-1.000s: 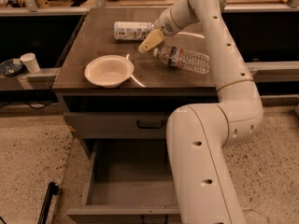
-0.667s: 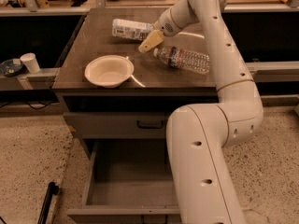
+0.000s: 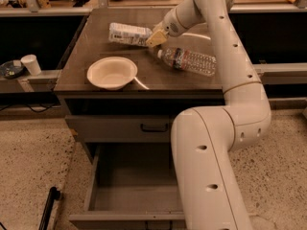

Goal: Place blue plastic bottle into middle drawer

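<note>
The blue plastic bottle point(image 3: 127, 34), with a white and pale-blue label, lies tilted at the back of the cabinet top. My gripper point(image 3: 156, 38) sits at its right end, and its tan fingers point(image 3: 158, 36) are closing on that end. The middle drawer point(image 3: 134, 198) is pulled open below, low at the front of the cabinet. Its grey floor is bare, and my arm hides its right part.
A clear ribbed bottle point(image 3: 189, 61) lies right of the gripper. A white bowl point(image 3: 112, 73) sits front left on the cabinet top point(image 3: 86, 47). A closed drawer with a black handle point(image 3: 153, 127) is above the open one. A paper cup point(image 3: 31, 64) stands on the left ledge.
The blue plastic bottle has shifted slightly left and tilted more, with the gripper staying at its right end. The other objects have not moved.
</note>
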Action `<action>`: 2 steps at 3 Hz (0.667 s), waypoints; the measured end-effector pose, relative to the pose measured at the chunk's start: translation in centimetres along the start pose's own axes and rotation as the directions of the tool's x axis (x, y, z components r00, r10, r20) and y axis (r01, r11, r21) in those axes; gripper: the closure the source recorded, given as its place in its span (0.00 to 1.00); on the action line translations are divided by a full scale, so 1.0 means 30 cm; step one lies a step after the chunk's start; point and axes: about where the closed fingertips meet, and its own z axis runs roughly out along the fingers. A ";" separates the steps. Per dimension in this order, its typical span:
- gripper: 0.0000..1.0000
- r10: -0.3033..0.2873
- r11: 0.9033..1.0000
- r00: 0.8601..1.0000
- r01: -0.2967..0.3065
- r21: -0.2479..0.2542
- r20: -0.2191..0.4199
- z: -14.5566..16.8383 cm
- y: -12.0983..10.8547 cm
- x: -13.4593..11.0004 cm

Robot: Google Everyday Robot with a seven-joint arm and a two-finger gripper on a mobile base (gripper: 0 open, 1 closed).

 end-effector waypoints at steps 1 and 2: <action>0.81 -0.002 1.000 1.000 0.002 0.002 -0.003 -0.002 0.000 -0.001; 1.00 -0.010 1.000 1.000 0.010 0.001 -0.006 -0.007 0.003 -0.005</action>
